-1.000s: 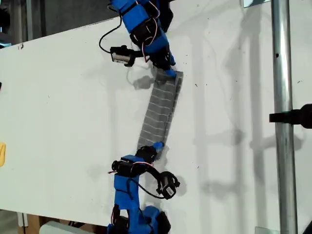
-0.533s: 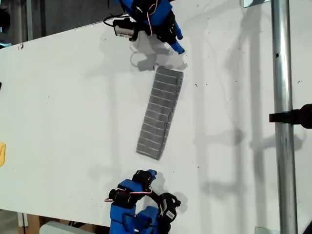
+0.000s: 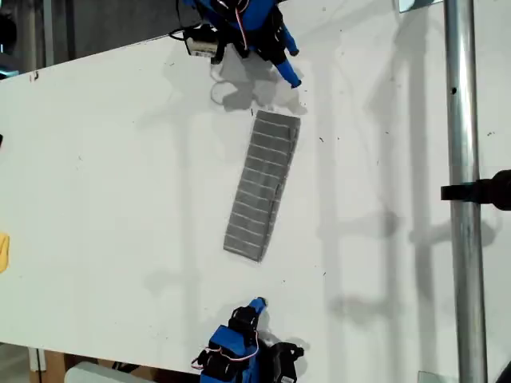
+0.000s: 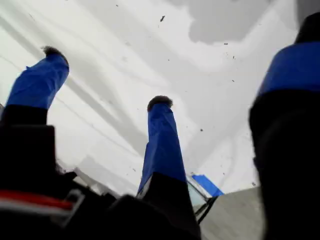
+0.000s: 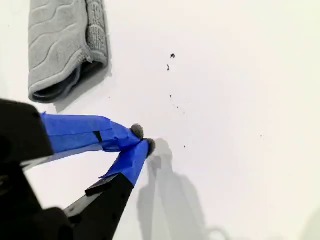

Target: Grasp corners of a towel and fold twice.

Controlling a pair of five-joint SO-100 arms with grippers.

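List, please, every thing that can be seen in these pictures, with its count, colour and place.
towel: one, grey with pale stripes, folded into a narrow strip, middle of the table.
table: one, white, under everything.
pole: one, silver metal, exterior view's right.
clamp: one, black, on the pole.
small object: one, yellow, exterior view's left edge, cut off.
arms: two, blue and black, exterior view's top and bottom.
my first tool: blue, open, empty.
my second tool: blue, shut, empty, near a towel end.

The towel [image 3: 263, 186] is soft ribbed grey cloth on a smooth matt white table [image 3: 112, 175].
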